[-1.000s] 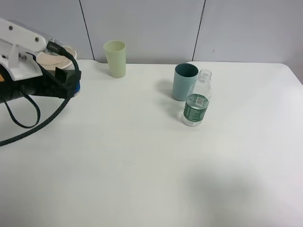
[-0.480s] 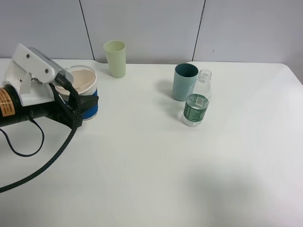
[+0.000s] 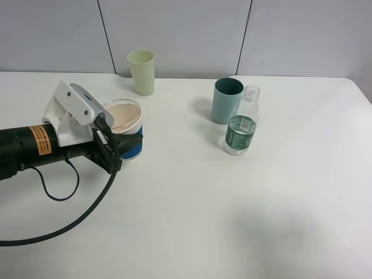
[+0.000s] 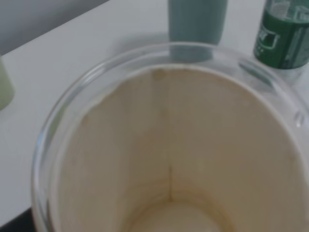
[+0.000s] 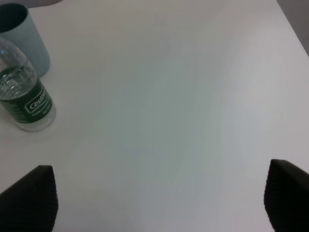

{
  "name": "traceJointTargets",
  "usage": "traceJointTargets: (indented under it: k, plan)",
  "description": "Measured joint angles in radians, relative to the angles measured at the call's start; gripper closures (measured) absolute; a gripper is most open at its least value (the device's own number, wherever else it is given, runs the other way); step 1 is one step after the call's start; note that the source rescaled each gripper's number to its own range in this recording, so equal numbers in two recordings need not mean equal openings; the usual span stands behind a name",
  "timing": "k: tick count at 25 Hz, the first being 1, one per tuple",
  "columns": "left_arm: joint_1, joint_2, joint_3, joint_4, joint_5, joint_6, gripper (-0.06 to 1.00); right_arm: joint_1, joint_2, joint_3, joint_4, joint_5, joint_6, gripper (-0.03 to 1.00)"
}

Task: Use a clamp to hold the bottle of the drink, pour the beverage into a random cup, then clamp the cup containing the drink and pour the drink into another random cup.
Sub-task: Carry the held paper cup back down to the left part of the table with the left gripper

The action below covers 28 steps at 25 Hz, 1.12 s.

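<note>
My left gripper (image 3: 123, 146) is shut on a cream paper cup with a blue band (image 3: 125, 118) at the left of the table, holding it by its side. The left wrist view looks straight into that cup (image 4: 169, 159); I cannot tell whether there is liquid in it. An uncapped clear bottle with a green label (image 3: 240, 129) stands right of centre, touching or nearly touching a teal cup (image 3: 226, 100) behind it. A pale green cup (image 3: 142, 71) stands at the back. My right gripper (image 5: 159, 193) is open, on the near side of the bottle (image 5: 25, 99) and well short of it.
The white table (image 3: 192, 203) ends at a grey wall behind the cups. My left arm's black cable (image 3: 70, 218) loops over the table's front left. The teal cup (image 4: 198, 21) and bottle (image 4: 285, 34) show beyond the held cup.
My left gripper has carried the paper cup from the far left edge toward the middle and a little nearer the front. The bottle and the other cups have not moved.
</note>
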<state>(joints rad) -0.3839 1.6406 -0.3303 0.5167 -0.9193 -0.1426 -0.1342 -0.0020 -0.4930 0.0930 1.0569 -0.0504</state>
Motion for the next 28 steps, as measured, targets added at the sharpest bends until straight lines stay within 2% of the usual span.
traceJointTargets:
  k: [5,11,20,28]
  plan:
    - [0.000,0.111,-0.001,-0.003,-0.122,0.083,0.89,0.000,0.000,0.000,0.000,0.000,0.000,0.30]
    - [0.000,0.234,-0.002,-0.027,-0.253,0.136,0.89,0.000,0.000,0.000,0.000,0.000,0.000,0.30]
    - [0.000,0.376,-0.001,-0.042,-0.316,0.143,0.89,0.000,0.000,0.000,0.000,0.000,0.000,0.30]
    - [0.000,0.408,-0.001,-0.041,-0.361,0.225,0.89,0.000,0.000,0.000,0.000,0.000,0.000,0.30]
